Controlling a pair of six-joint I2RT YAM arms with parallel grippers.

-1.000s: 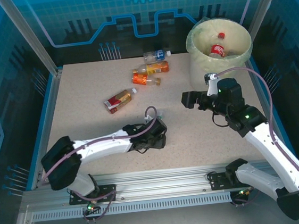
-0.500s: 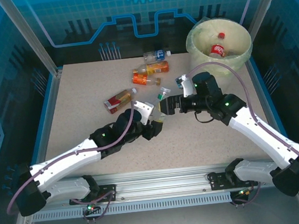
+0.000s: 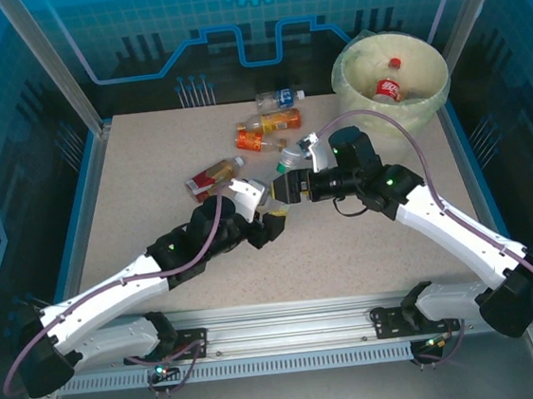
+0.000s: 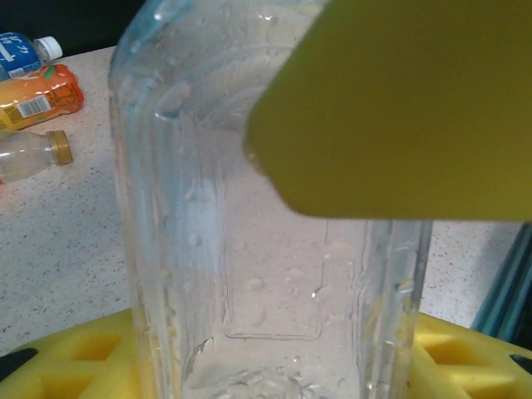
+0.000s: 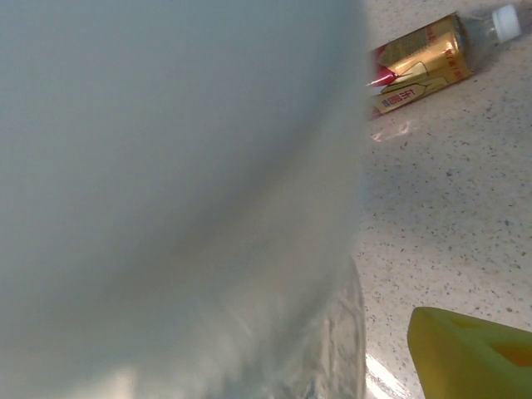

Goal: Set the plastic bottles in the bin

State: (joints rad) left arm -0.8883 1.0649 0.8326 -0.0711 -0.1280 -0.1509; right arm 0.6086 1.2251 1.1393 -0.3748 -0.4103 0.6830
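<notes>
Clear bottle (image 4: 249, 291) hangs clamped in the left jaws; right jaws meet it, grip unclear. Bare worktop (image 3: 149, 174) lies open nearward; bin (image 3: 343, 91) fills the far-right corner.

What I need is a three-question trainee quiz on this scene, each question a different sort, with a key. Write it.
1. Count: how many bottles lie loose on the table, held by no tool?
2. True or false: the bin is empty.
3. The left tool is shut on: A the clear bottle; B a loose cap; C nothing.
Key: 1. Four. 2. False: a red-labelled bottle lies inside. 3. A.
</notes>
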